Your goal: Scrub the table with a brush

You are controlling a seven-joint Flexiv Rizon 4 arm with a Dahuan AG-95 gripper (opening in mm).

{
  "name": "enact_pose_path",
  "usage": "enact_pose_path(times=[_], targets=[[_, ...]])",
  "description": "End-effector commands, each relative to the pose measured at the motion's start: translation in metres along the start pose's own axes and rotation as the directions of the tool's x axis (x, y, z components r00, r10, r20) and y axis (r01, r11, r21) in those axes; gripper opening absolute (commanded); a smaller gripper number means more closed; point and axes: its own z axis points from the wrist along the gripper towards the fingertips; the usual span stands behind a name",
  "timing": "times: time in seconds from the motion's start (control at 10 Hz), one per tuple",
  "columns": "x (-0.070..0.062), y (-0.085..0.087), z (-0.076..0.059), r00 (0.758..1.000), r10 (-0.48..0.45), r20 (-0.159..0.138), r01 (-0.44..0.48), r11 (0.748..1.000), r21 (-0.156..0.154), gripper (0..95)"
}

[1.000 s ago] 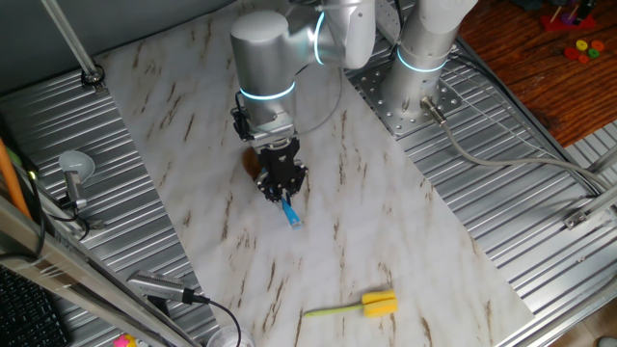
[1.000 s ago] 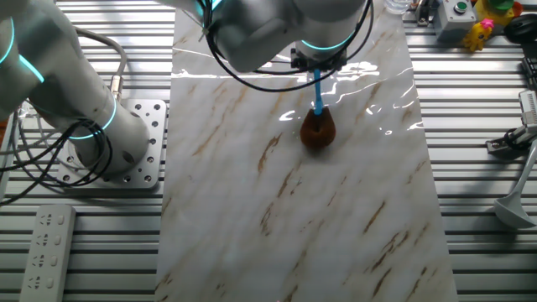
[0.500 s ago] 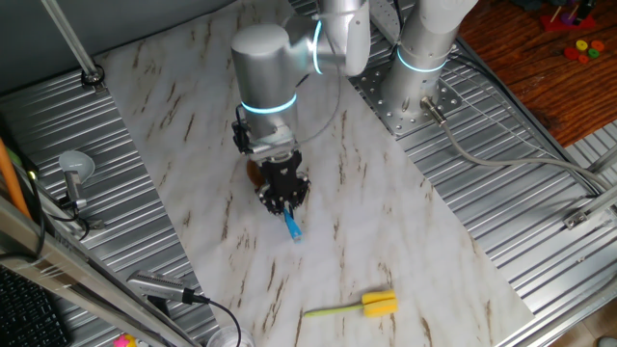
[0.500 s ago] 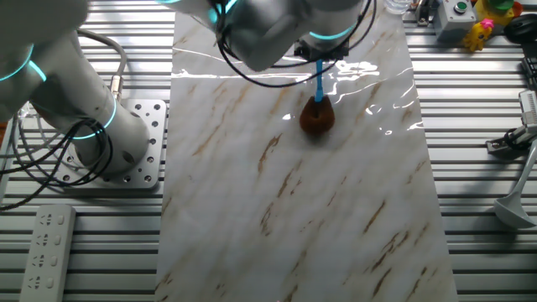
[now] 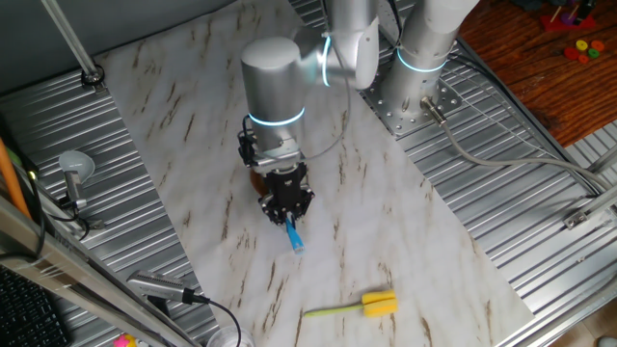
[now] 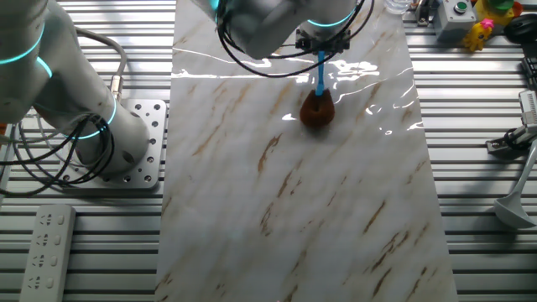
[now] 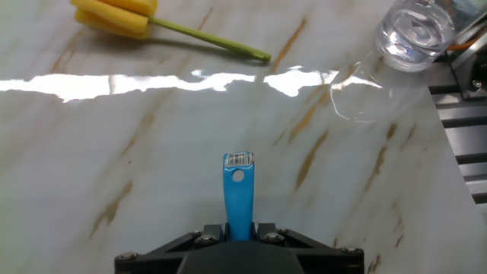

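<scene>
Fingers (image 7: 199,237) clenched on slim light-blue handle of round brown-bristled brush (image 6: 318,107); bristle head below my grip, pressed on white marble-patterned table (image 6: 294,193), tilted so bristles scrub surface.

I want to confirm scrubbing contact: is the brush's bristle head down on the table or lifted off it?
Down: the brush leans in the gripper, its brown head pressed on the table.

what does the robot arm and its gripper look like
The arm is made of thick, rounded silver-grey segments with glowing cyan rings at the joints. Thin black cables loop around it. The gripper is small, black and angular, nearly as wide as the arm.
</scene>
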Motion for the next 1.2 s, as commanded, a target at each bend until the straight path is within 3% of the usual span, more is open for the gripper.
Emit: enact_pose_path(times=[0.1,0.7,1.2], targets=[[0.006,0.002,-0.011,1.000,-0.016,0.000,0.016,1.000,-0.012,0.0],[0.040,0.002,-0.023,0.997,-0.083,-0.005,0.083,0.996,-0.016,0.0],[0.048,0.003,-0.026,0.995,-0.097,-0.007,0.097,0.995,-0.022,0.0]])
